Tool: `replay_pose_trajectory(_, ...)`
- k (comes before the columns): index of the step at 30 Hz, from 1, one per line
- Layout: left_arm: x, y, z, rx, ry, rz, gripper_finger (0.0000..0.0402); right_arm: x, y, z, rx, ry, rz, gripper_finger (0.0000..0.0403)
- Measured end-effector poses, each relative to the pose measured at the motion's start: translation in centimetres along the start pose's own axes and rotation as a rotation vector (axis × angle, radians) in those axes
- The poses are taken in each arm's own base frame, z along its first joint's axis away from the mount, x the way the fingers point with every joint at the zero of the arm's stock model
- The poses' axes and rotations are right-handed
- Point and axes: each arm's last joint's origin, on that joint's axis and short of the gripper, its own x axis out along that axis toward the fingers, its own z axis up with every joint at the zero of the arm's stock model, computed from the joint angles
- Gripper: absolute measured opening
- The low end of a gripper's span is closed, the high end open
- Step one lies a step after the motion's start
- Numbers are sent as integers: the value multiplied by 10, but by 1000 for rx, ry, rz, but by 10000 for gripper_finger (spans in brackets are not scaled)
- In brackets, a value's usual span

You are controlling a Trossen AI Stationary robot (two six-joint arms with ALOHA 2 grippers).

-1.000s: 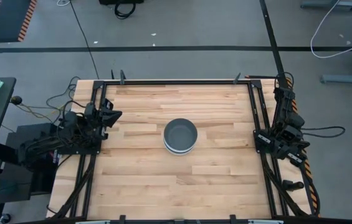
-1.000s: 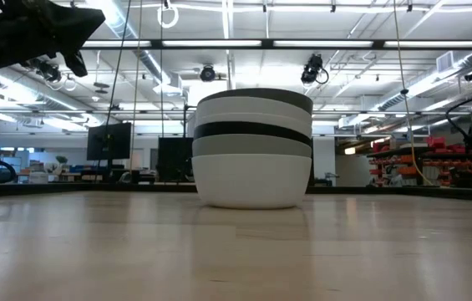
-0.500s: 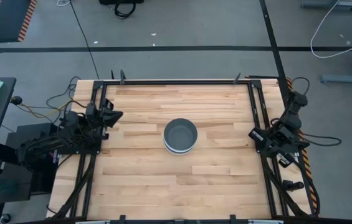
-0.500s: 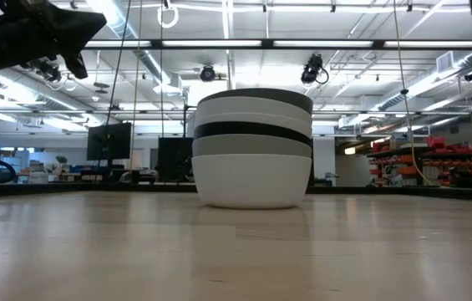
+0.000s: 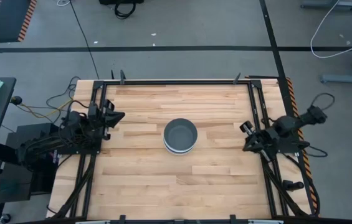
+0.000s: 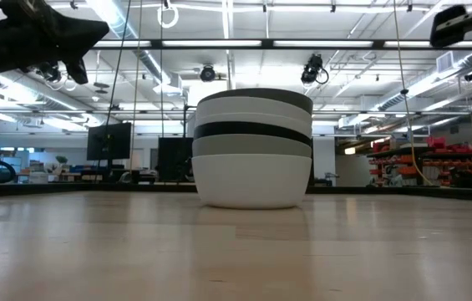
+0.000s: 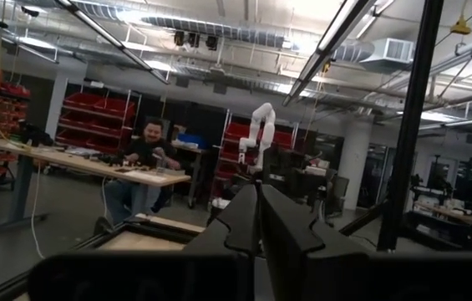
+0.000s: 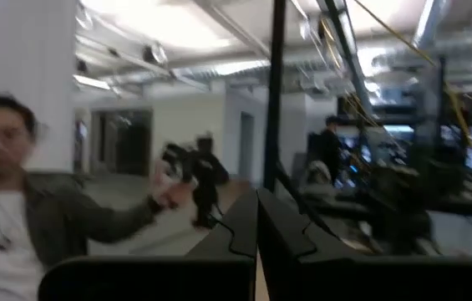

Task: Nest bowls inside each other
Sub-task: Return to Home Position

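High view: we note bowls (image 5: 180, 136) nested at centre of tabletop (image 5: 151, 180); left tool (image 7: 259, 219) and right tool (image 8: 256, 219) pinched closed at opposite sides.

Bowls (image 5: 180, 136) nested upright in 1 stack at frame centre: white bottom, grey, black, white, dark grey on top.

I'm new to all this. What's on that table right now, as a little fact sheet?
bowls: one nested pile, middle of the table
top bowl: grey
bottom bowl: white
left end effector: shut, empty, by the table's left edge
right end effector: shut, empty, by the table's right edge
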Motion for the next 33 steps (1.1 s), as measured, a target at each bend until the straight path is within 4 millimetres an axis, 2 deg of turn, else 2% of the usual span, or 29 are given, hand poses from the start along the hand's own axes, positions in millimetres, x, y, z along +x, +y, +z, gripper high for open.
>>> replay_pose_trajectory(10, 0, 1, -3, 6, 26, 8, 38, -8, -30, -3, -39, 54, -278, 11)
replay_pose_trajectory(17, 0, 2, -5, 55, 52, 16, 33, -16, -44, -3, -42, 64, -442, 11)
replay_pose_trajectory(24, -1, 5, -11, 65, 106, 80, 30, -20, -49, -10, -64, 150, -515, 11)
replay_pose_trajectory(33, -2, 7, -17, 93, 163, 98, 40, -23, -50, -19, -77, 257, -522, 11)
